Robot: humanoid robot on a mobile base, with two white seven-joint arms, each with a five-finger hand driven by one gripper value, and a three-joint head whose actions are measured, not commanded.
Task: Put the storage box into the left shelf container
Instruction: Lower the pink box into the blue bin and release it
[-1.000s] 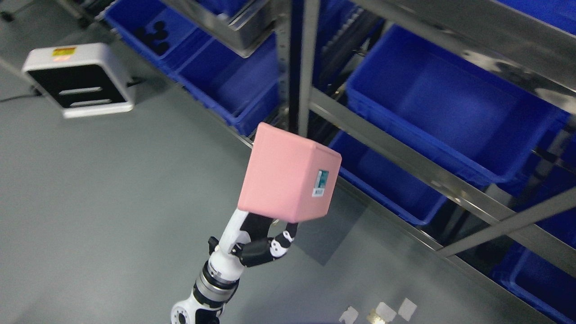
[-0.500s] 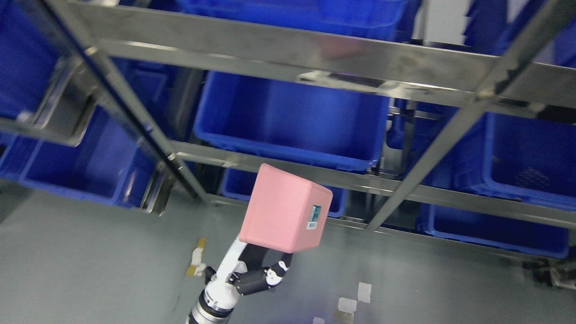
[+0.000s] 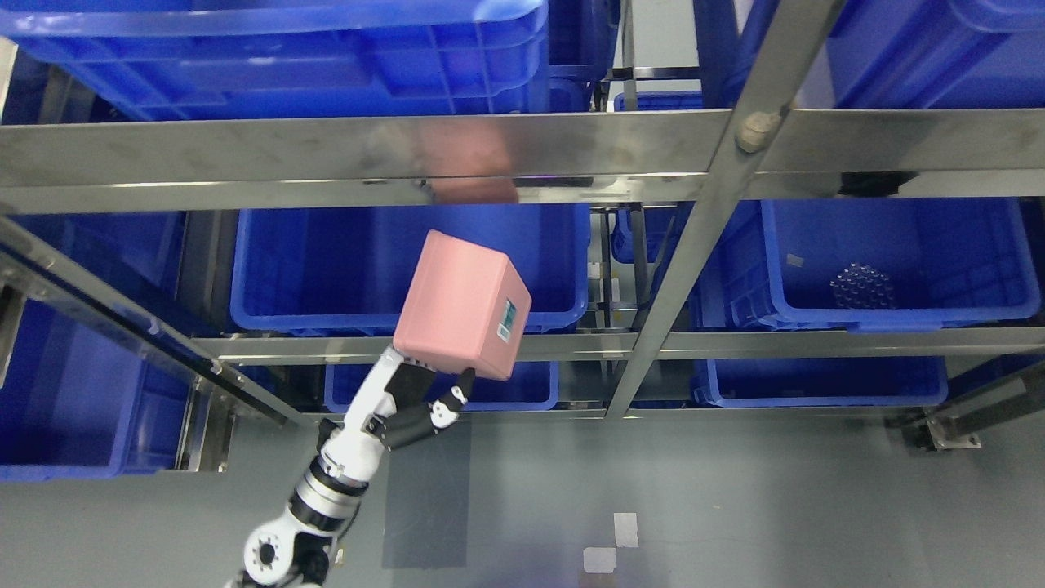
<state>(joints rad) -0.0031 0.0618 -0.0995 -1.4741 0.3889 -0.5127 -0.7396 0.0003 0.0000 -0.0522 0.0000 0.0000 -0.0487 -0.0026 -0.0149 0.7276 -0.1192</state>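
A steel shelf rack [image 3: 522,147] fills the scene above and beyond my hand, its rails crossing from side to side and a slanted upright rising to my hand's right. Blue bins sit on every level. The largest near me is the blue container [image 3: 326,310] on the middle level, directly beyond and slightly above my hand; it looks empty, and I judge it to be the left shelf container the task means. Well off to the right of my hand, another blue bin [image 3: 898,310] on the same level holds a small cluster of clear beads. The grey floor [image 3: 735,506] lies below, with pale tape squares down and to the right of my hand.

My left hand [image 3: 416,404], on an arm rising from the lower left, is clenched around the underside of the pink storage box [image 3: 461,304]. The box is tilted, one corner up, with a small label on its right face. It hangs in front of the container's near rim, not yet inside.

So the box is picked up and carried to the shelf. What remains, as I judge it, is reaching over the rim, lowering, and letting go. My right hand is out of sight.
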